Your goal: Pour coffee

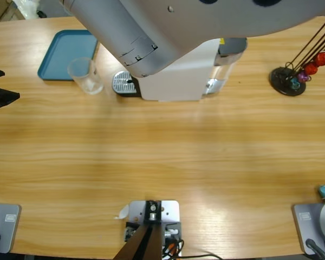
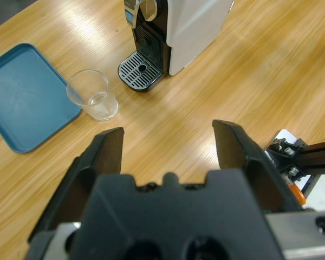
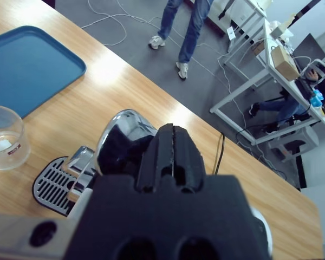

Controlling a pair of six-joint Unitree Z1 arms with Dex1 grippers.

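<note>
Left gripper jaws wide, empty, hovering over table; glass cup ahead-left, beside coffee machine drip grate. Right gripper jaws closed, above machine top.

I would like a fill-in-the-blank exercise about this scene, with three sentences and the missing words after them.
1. The clear cup stands on the table between the coffee machine's drip grate and the blue ____.
2. The left gripper has its jaws ____, with nothing between them.
3. The right gripper has its jaws ____, above the coffee machine.

Missing words: tray; open; shut
</note>
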